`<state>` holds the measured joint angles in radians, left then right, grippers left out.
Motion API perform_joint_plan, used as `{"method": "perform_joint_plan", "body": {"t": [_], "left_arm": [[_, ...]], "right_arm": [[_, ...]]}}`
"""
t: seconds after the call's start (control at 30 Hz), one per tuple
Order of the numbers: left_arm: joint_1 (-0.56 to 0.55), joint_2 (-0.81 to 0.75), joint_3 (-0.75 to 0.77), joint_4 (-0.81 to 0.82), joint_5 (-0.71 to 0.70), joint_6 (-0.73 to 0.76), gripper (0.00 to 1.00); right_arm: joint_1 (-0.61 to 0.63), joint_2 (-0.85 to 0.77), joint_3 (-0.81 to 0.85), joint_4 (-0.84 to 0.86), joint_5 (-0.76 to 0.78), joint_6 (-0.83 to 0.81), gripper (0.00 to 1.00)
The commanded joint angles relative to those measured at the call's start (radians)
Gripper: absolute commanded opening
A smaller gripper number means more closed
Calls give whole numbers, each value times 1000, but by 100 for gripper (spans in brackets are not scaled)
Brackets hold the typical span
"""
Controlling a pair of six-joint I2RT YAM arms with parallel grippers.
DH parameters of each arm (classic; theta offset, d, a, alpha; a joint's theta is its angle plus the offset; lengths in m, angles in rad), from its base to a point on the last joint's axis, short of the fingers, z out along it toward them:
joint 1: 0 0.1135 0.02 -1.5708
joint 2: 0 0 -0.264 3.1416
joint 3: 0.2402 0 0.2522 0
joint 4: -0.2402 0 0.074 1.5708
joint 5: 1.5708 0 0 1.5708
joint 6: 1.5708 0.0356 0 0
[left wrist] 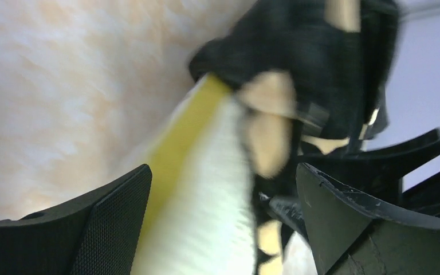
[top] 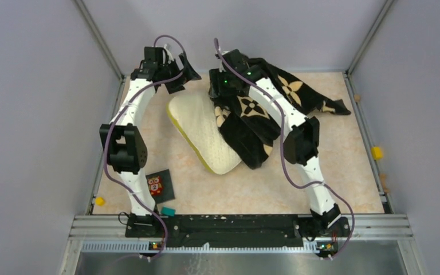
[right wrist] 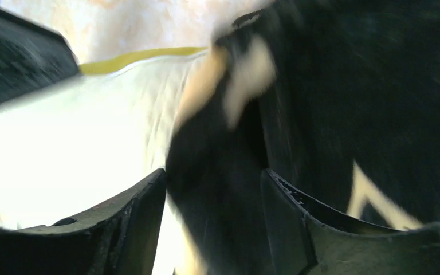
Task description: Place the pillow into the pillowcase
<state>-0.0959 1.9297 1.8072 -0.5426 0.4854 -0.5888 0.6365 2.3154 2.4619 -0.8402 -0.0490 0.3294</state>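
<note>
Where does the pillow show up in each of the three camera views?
Top external: pillow mid-picture, right side covered by the pillowcase.
Left wrist: pillow, a white strip with yellow edge, lower centre.
Right wrist: pillow fills the left half.
Shared landmark: the black patterned pillowcase, right of the pillow in every view.

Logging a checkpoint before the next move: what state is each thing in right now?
pillow: lying flat, mostly uncovered
pillowcase: crumpled, draped over the pillow's right part
left gripper: open, nothing between its jaws
right gripper: jaws apart around pillowcase fabric; grip unclear
owl card: flat, picture up
</note>
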Motion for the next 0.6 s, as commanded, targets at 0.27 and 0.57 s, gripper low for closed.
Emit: {"method": "perform_joint_plan", "body": {"t": [0.27,0.57], "left_arm": [[-6,-300,-263,-34,-320,130,99],[-126,-606,-742,41,-284,-10,99]], "right_arm": [[7,-320,-257,58,246,-95,66],[40,-598,-864,261,298,-200,68]]}}
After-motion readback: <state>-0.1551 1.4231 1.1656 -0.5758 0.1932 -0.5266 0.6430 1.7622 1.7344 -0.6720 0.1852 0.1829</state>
